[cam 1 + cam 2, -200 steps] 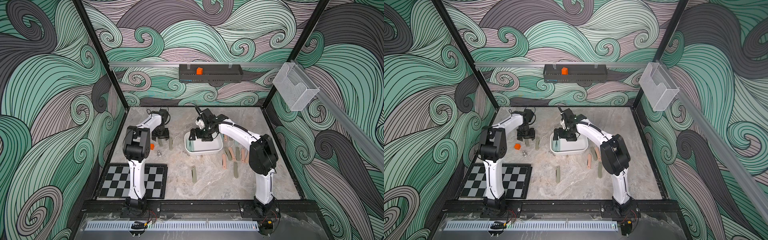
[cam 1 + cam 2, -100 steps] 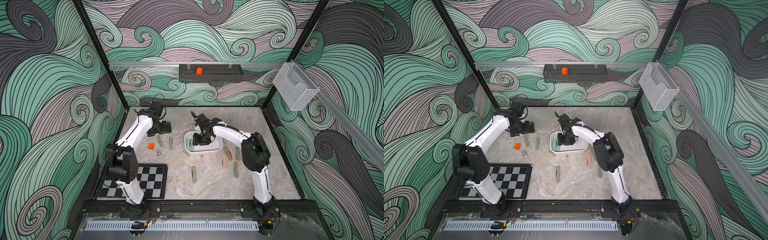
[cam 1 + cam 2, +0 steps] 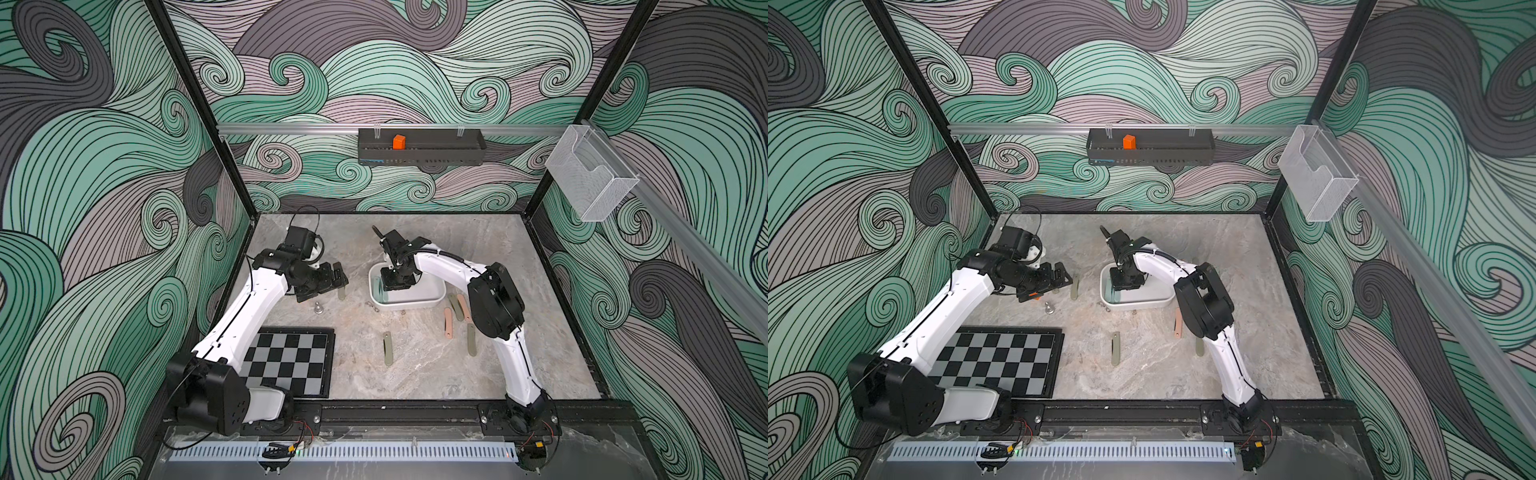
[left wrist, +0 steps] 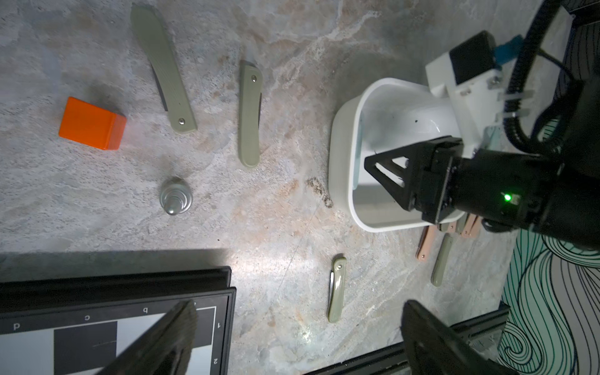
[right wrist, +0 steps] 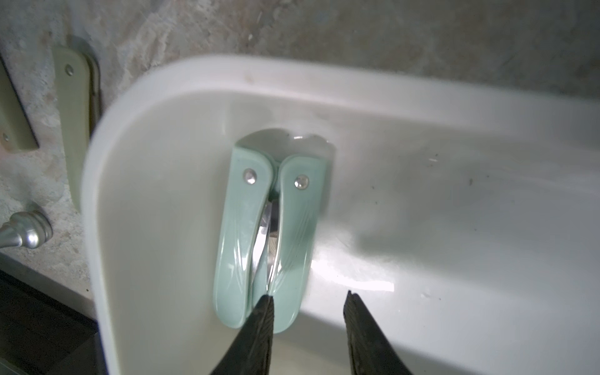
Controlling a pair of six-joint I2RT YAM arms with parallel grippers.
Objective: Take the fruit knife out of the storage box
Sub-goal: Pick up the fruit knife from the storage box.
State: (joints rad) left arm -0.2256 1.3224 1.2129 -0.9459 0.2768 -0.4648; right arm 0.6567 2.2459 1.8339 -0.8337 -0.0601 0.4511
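Nearest: chessboard [image 3: 291, 361] on worktop [image 3: 415, 382].
Storage box [image 3: 409, 305]: mid worktop.
Fruit knife [image 5: 295, 233]: mint, folded, inside box by end wall.
R claw [image 5: 308, 295]: in box, part-open, one finger at knife's end, no grip.
L claw [image 4: 298, 306]: wide open, empty.

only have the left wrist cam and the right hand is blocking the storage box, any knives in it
observer: Yes, two mint-green folded knives lie side by side at one end of the storage box.
operator: has the right hand got one
observer: No. The right hand's jaws stand apart, one fingertip over the seam between the knives, nothing clamped.
operator: what's on the back wall
observer: A long black tray hangs there with an orange block in it.
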